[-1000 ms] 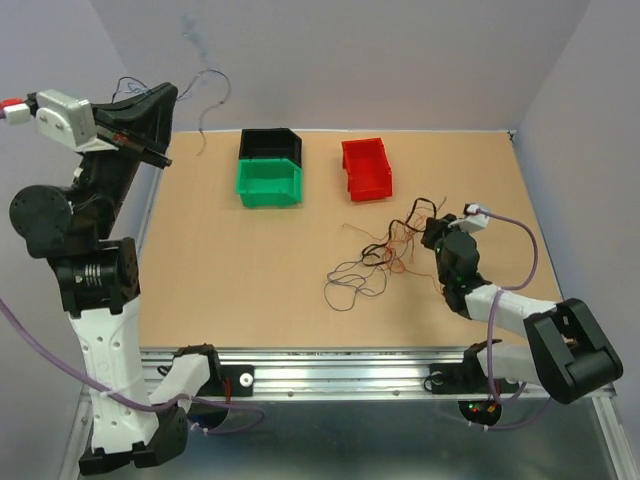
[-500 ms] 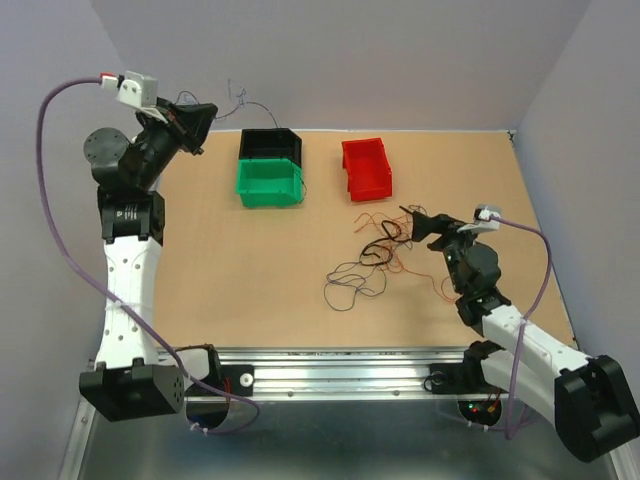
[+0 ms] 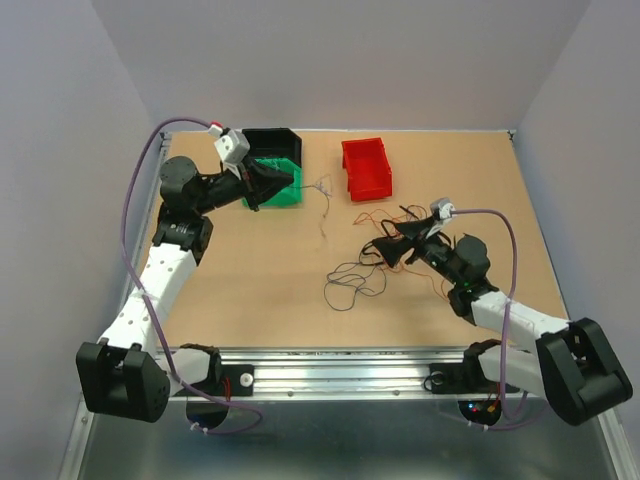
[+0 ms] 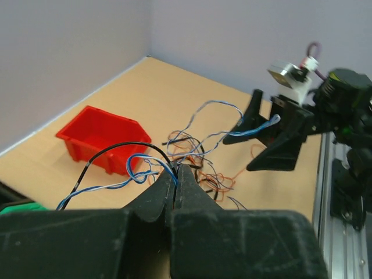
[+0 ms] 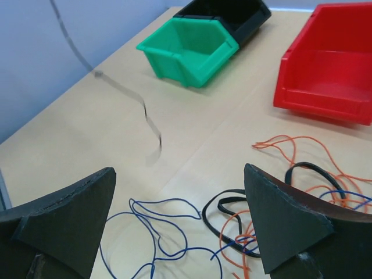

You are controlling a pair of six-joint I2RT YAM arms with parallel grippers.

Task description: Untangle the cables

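The cables (image 3: 365, 262) lie in a loose tangle of orange, black and blue wires right of the table's middle. In the right wrist view a blue loop (image 5: 152, 232), a black loop (image 5: 229, 204) and orange strands (image 5: 302, 170) lie on the table below. My right gripper (image 3: 392, 240) (image 5: 180, 224) hovers just over this tangle, open, with nothing between its fingers. My left gripper (image 3: 291, 180) (image 4: 176, 170) is by the green bin (image 3: 270, 190), shut on thin blue-white and black wires (image 4: 131, 168). One strand (image 3: 323, 205) dangles from it toward the table.
A black bin (image 3: 270, 142) stands behind the green one, and a red bin (image 3: 365, 168) sits to their right. Walls close in the table at the back and both sides. A metal rail (image 3: 330, 375) runs along the near edge.
My left arm swung down from high at the back left to the green bin, carrying its wire. My right gripper opened and shifted left over the tangle.
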